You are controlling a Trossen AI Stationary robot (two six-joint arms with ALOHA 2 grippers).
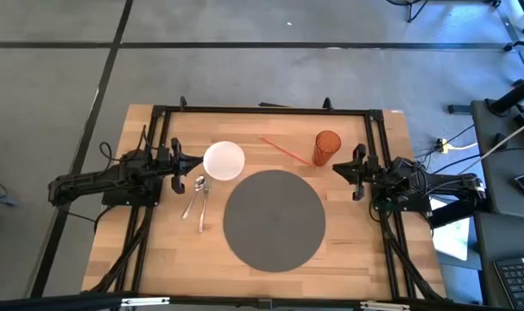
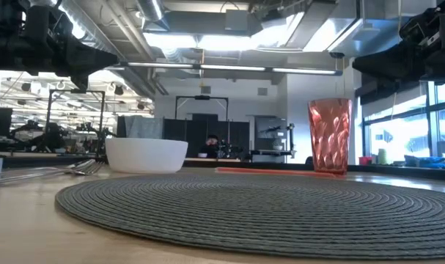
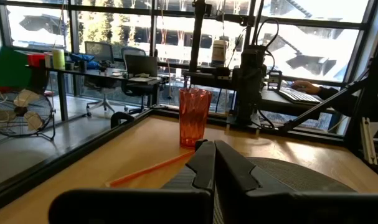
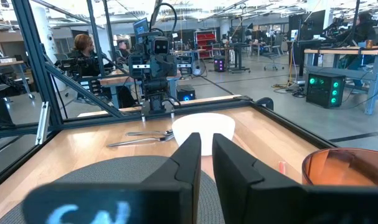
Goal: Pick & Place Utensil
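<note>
While both arms wait at the table's sides, the scene reads so:
Left gripper: left of centre in the high view, fingers narrow, nearly touching, holding nothing.
Right gripper: right of centre, fingers likewise narrow and empty.
Utensils: two lying side by side on the wood, just below the white bowl, left of the round grey mat.
Red cup: upright above the mat, an orange straw lying beside it.
</note>
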